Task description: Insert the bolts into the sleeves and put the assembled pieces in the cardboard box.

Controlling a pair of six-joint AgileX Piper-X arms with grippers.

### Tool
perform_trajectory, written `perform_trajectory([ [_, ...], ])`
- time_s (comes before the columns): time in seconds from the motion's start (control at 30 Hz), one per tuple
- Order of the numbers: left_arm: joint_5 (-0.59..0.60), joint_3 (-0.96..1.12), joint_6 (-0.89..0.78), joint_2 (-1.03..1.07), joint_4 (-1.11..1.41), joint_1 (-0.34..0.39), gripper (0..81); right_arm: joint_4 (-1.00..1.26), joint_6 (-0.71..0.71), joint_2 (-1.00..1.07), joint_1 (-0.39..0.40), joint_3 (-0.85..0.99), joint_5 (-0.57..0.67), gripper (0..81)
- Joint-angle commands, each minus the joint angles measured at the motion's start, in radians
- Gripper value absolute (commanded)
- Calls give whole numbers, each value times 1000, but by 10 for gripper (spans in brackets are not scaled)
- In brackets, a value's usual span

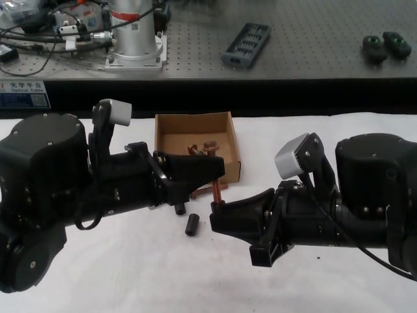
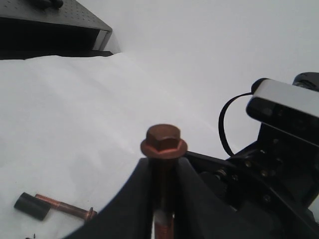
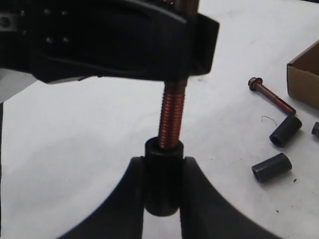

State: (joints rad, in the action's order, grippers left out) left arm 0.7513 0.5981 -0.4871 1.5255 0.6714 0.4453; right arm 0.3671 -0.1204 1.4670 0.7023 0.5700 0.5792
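Note:
My left gripper (image 2: pixel 162 172) is shut on a copper bolt (image 2: pixel 163 142), holding it upright with the hex head on top. Directly below it, my right gripper (image 3: pixel 162 167) is shut on a black sleeve (image 3: pixel 162 181). The threaded end of the bolt (image 3: pixel 172 117) sits in the sleeve's top opening. In the high view the two grippers meet in front of the cardboard box (image 1: pixel 163 134), left gripper (image 1: pixel 215 171) above right gripper (image 1: pixel 218 210). Copper pieces (image 1: pixel 203 148) lie inside the box.
On the white cloth lie a loose bolt (image 3: pixel 271 97) and two loose black sleeves (image 3: pixel 285 130) (image 3: pixel 271 167), close to the box corner (image 3: pixel 304 74). Another bolt with a sleeve at its end (image 2: pixel 55 206) lies on the cloth. A dark perforated bench (image 1: pixel 313 39) runs behind.

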Motion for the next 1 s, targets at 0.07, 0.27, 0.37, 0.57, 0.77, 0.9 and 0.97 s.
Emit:
perform_trajectory([
  [0.07,-8,4,15,-2,11,0,6,87,1,-11,-3,2,-12,7],
  [0.27,25,4,-7,-2,11,0,6,98,-10,-11,-3,2,-31,7],
  [0.37,47,4,-7,-2,11,0,6,122,-45,-11,-3,2,-31,7],
  [0.57,50,4,89,-2,-12,0,6,187,-89,-11,-3,2,-31,7],
  [0.77,58,4,164,-2,-19,0,6,200,-114,-11,-3,2,-31,7],
  [0.9,36,4,188,-2,-19,-3,99,188,-112,-11,-3,2,-31,6],
  [0.97,13,4,199,-2,-19,-3,272,177,-112,-11,-3,2,-31,6],
])
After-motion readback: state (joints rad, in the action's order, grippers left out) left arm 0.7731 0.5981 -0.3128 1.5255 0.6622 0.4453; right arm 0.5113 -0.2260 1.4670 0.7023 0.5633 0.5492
